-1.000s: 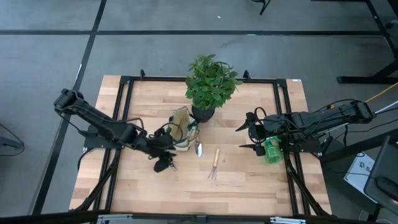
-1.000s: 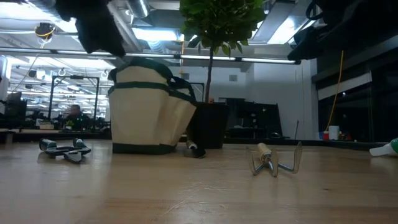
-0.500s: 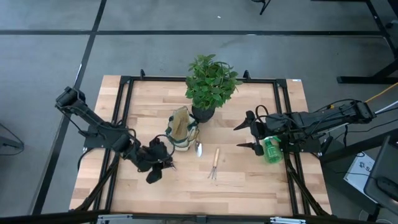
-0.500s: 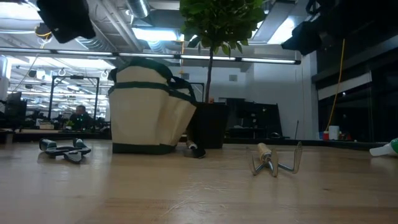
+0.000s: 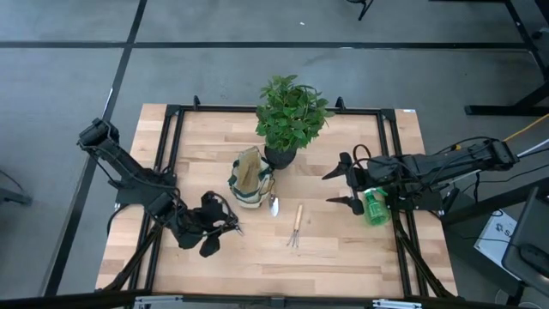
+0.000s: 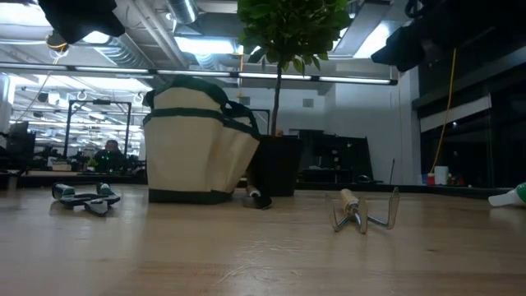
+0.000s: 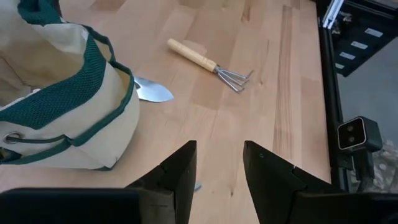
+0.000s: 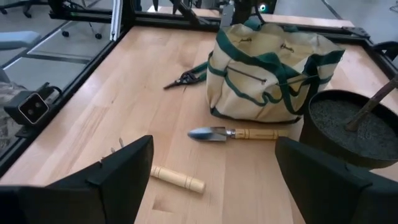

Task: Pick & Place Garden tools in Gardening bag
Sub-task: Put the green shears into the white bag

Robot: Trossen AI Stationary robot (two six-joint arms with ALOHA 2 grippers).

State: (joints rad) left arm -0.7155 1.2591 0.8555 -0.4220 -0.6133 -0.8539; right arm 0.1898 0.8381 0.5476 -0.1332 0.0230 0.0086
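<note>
The beige gardening bag (image 5: 249, 178) with green trim stands upright left of the black plant pot (image 5: 280, 156). The pruning shears (image 6: 86, 197) lie on the table on the bag's near-left side. The trowel (image 8: 233, 134) lies flat beside the bag. The hand fork (image 5: 295, 227) lies near the table's middle. The green spray bottle (image 5: 375, 208) lies under my right arm. My left gripper (image 5: 221, 226) is open above the table, over the shears, pointing toward the fork. My right gripper (image 5: 343, 187) is open and empty, above the table right of the fork.
The leafy potted plant (image 5: 290, 112) stands behind the bag at the table's far middle. Bare wood lies along the near edge (image 5: 283, 266) and on the far left. Black frame rails (image 5: 171, 137) run along both sides of the table.
My left gripper has drawn back from beside the bag toward the table's near-left, staying open. The shears, bag, trowel and fork have kept their places. My right gripper has shifted only slightly.
</note>
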